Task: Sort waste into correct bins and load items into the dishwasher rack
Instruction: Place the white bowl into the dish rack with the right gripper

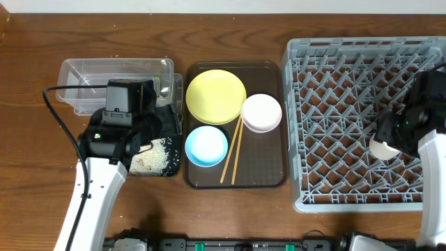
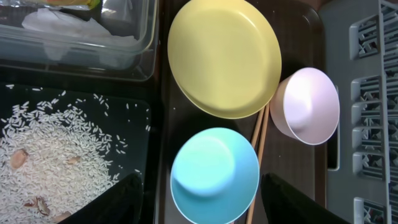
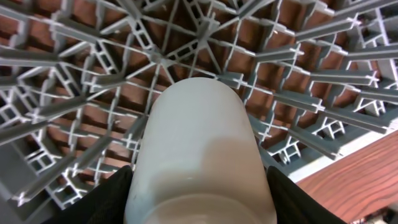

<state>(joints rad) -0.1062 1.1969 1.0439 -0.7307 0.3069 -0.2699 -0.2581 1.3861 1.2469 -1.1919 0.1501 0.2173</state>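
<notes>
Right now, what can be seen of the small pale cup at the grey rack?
The small pale cup is a smooth, off-white, plastic-looking cylinder with a rounded far end and no markings. The right gripper clamps it from both sides over the pegs of the large grey plastic dishwasher rack, in the rack's right half. Whether it touches the pegs cannot be told; its opening is hidden.

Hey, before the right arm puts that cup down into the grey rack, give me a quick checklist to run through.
1. Grip: right tool holds the small pale cup, a finger on each side: ok.
2. Position: cup is over the large grey plastic lattice rack: ok.
3. Contact: cup touching the rack: cannot tell.
4. Space: no other dishes visible in the rack near the cup: ok.
5. Other arm: left tool is well away, open near the black tray of rice: ok.
</notes>
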